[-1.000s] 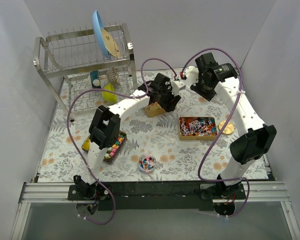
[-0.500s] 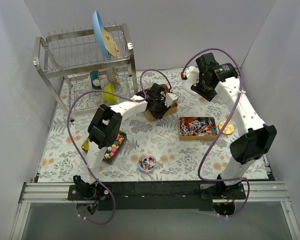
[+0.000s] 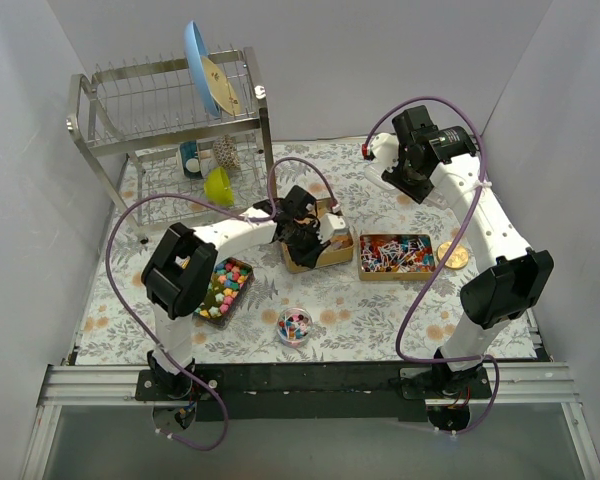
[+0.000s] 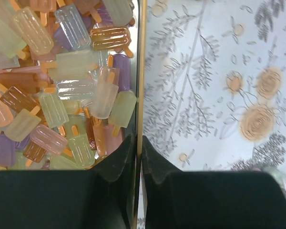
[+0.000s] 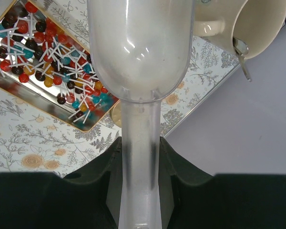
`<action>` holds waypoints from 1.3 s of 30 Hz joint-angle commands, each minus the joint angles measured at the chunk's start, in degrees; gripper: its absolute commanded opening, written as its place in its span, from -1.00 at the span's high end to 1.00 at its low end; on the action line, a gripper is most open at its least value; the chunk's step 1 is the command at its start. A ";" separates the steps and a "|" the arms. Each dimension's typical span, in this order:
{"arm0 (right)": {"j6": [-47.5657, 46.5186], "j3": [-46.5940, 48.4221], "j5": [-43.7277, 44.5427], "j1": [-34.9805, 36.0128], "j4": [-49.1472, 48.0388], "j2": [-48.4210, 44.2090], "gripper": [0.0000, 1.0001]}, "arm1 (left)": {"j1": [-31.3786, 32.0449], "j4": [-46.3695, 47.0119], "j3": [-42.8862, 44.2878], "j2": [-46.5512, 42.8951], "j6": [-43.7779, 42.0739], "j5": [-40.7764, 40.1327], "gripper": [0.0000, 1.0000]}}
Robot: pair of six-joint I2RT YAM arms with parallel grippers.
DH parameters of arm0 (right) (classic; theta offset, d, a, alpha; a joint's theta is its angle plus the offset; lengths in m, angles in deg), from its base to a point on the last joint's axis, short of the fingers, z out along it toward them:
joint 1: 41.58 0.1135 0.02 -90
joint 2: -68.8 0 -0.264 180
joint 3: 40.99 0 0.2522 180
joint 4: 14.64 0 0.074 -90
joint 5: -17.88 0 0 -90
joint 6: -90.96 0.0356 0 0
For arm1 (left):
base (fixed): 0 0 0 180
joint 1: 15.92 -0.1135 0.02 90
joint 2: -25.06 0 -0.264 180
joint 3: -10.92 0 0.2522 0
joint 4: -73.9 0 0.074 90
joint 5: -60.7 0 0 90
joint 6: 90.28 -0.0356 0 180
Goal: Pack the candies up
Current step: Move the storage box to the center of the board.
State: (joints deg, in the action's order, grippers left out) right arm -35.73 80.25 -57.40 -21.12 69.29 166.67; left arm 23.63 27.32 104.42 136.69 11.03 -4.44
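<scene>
Pinches the tin [image 4: 139, 71] by its wall with the left gripper [image 4: 138, 140], jaws narrow on it. Holds a clear scoop [image 5: 139, 57] in the right gripper [image 5: 139, 143], beyond and right of the tin. Shows candies [image 4: 71, 86] heaped inside the tin, more in a second tin [image 3: 395, 275] just right of it.

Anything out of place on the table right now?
Mildly: the middle tin of popsicle candies sits rotated, not squared with the lollipop tin beside it. The left gripper has its jaws pinched on that tin's wall. No spilled candy shows on the cloth.
</scene>
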 commanded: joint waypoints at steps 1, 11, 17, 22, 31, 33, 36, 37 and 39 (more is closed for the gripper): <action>-0.23 2.21 -0.57 -0.34 -0.12 -1.71 0.97 | 0.53 -1.63 -2.92 -6.77 -1.56 4.58 0.88; -0.58 0.19 -3.03 -0.34 0.76 -3.47 0.97 | 2.72 -2.17 -14.94 -15.46 -5.15 6.52 0.85; -2.07 -0.43 -6.63 0.27 2.25 -3.30 0.97 | 5.19 1.79 -20.68 -18.82 -8.33 2.74 0.42; -4.88 -2.18 -11.02 0.97 3.48 -3.55 0.97 | 5.10 3.54 -20.95 -26.53 -6.66 1.16 -0.12; -12.18 -9.57 -14.27 5.63 -1.45 -7.86 0.97 | -7.10 10.32 -15.94 -33.15 19.22 3.43 -0.19; -13.06 -10.01 -18.22 7.82 -1.17 -8.30 0.97 | -12.90 10.49 -15.15 -32.01 25.22 9.65 -0.18; -13.50 -10.71 -18.24 12.03 -1.71 -8.83 0.97 | -19.06 10.14 -14.36 -29.11 34.28 24.41 -0.15; -13.76 -10.63 -18.24 12.92 -1.70 -8.66 0.97 | -20.12 10.40 -14.44 -28.32 36.31 28.10 -0.15; -14.46 -10.63 -18.24 15.81 -2.23 -8.57 0.97 | -22.05 13.98 -16.71 -26.12 43.66 38.46 -0.11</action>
State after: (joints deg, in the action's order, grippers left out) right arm -48.14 69.70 -73.24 -8.98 69.14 159.96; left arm 3.15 38.22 88.95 108.54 40.14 14.79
